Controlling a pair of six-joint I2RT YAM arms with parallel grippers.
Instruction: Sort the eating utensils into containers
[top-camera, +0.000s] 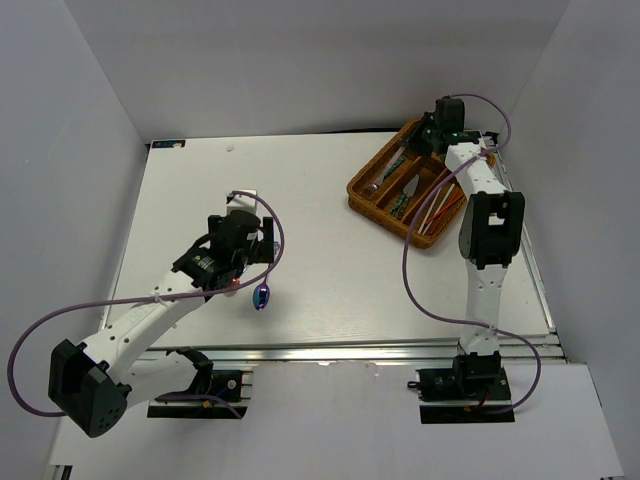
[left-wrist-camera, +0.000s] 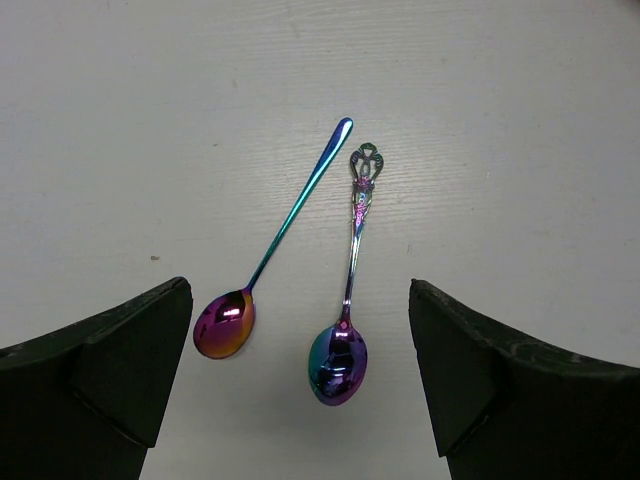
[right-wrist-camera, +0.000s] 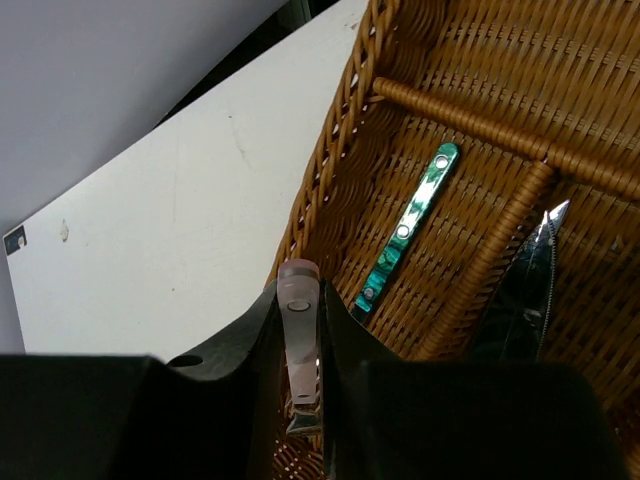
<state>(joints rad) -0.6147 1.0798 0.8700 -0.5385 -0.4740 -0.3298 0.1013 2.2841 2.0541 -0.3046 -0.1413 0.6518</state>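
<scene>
Two iridescent blue-purple spoons lie on the white table. In the left wrist view the plain spoon (left-wrist-camera: 270, 245) is on the left and the ornate-handled spoon (left-wrist-camera: 345, 320) on the right, bowls toward me. My left gripper (left-wrist-camera: 300, 375) is open above them, with its fingers (left-wrist-camera: 130, 370) wide on either side. The spoons (top-camera: 262, 295) also show in the top view. My right gripper (right-wrist-camera: 300, 375) is shut on a pink-handled utensil (right-wrist-camera: 298, 300) over the far end of the brown wicker tray (top-camera: 365, 190). A teal-handled utensil (right-wrist-camera: 405, 230) lies in one compartment.
A knife blade (right-wrist-camera: 535, 275) lies in the neighbouring compartment, past a wicker divider (right-wrist-camera: 490, 255). Red-orange chopsticks (top-camera: 442, 205) lie in the tray's right side. White walls enclose the table on the left, back and right.
</scene>
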